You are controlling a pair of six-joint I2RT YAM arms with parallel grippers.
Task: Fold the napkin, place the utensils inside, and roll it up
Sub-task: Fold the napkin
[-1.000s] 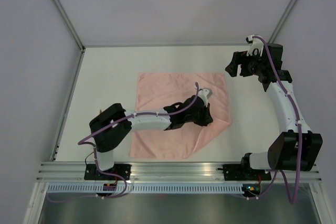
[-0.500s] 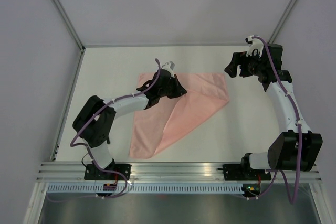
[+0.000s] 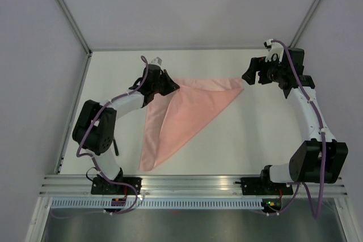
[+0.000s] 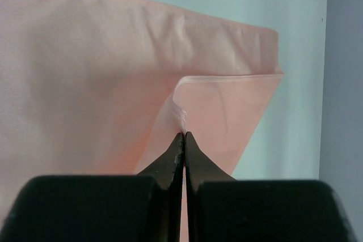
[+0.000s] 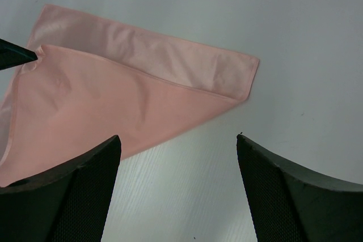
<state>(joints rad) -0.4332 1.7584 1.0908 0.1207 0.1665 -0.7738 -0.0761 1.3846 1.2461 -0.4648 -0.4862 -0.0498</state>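
**Napkin corner pinched on the left, open fingers on the right**

Far to the left of the left gripper (image 3: 172,84): a plain lilac-grey left wall (image 3: 34,83) and a slanted aluminium left post (image 3: 65,9), both meeting the matte white table (image 3: 113,66) at its edge. Beyond both grippers, a bare back wall (image 3: 193,4) of the same grey. Behind them, at the arm bases, a ribbed metal rail (image 3: 193,182) along the near edge.

At the left gripper itself: clamped fully shut, black tips pressed together with no gap, on one corner of the napkin (image 3: 190,109). From that pinch rightward, pale salmon cloth folded diagonally over itself into a rough triangle. Just past the pinched corner, a narrow strip of the lower layer along the far edge, not quite covered by the upper layer. Below and toward the arm bases from the left gripper, a long tapering point of cloth, flat on the table. Soft creases only, near the pinch.

Between the two grippers: the folded top edge, ending in a sharp right corner.

Just right of that corner, the right gripper (image 3: 255,77): spread wide, nothing between the fingers, held above bare white table, clear of the cloth.

Right of it: the right post (image 3: 312,7) and the right wall (image 3: 346,83), plain grey again.
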